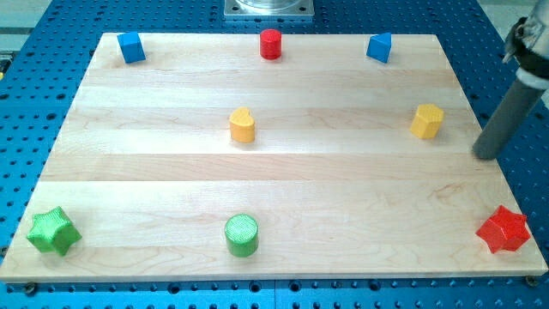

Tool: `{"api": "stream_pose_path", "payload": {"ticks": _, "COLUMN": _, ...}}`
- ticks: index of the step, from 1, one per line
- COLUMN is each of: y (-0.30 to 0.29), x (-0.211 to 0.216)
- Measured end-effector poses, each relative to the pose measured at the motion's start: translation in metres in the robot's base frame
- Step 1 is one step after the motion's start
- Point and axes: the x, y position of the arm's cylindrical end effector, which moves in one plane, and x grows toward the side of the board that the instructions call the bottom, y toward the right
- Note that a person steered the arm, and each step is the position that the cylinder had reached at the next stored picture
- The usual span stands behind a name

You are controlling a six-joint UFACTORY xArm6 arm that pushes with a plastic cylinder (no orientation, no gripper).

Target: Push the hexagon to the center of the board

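The yellow hexagon block [426, 121] sits on the wooden board [274, 180] at the view's right, in the upper half. My tip [485, 155] is at the board's right edge, to the right of the hexagon and slightly below it, with a clear gap between them. The dark rod slants up to the view's top right.
A yellow heart block [243, 125] lies left of centre. A blue cube [131, 47], a red cylinder [271, 44] and a blue block [379, 47] line the top edge. A green star [53, 232], a green cylinder [242, 235] and a red star [503, 229] line the bottom.
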Motion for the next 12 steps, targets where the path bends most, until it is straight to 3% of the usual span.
{"api": "stream_pose_path", "payload": {"ticks": 1, "y": -0.007, "x": -0.030}}
{"api": "stream_pose_path", "payload": {"ticks": 2, "y": -0.062, "x": -0.039}}
{"api": "stream_pose_path", "payload": {"ticks": 4, "y": -0.233, "x": -0.039}}
{"api": "stream_pose_path", "payload": {"ticks": 5, "y": -0.226, "x": -0.019}}
{"api": "stream_pose_path", "payload": {"ticks": 6, "y": -0.172, "x": 0.005}}
{"api": "stream_pose_path", "payload": {"ticks": 12, "y": -0.271, "x": -0.001}}
